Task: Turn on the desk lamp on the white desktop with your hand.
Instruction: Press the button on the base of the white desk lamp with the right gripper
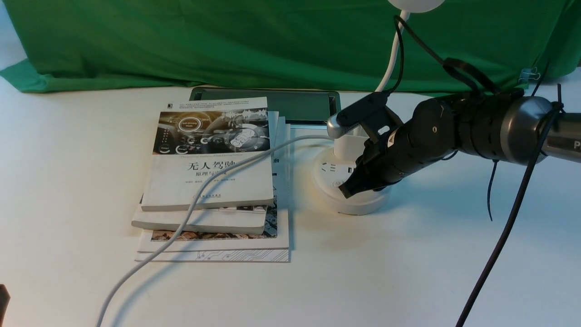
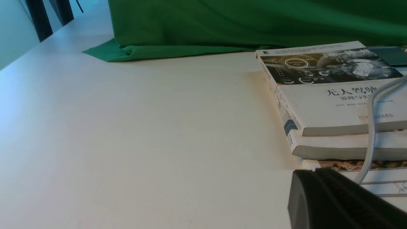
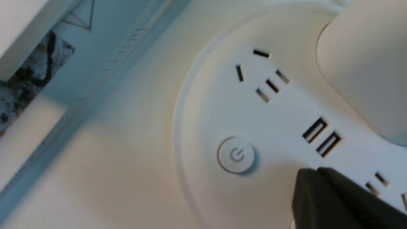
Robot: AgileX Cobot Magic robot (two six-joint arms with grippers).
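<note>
The lamp stands on the desktop just right of the books, neck rising upright to the head at top. The hand, jaws closed together and empty, points down at its base, just beside the power button

Your white desk lamp stands upright right of centre on the white table, its head clipped by the top edge. Your right claw, tips together, sits over the round base just beside the power button.
</note>
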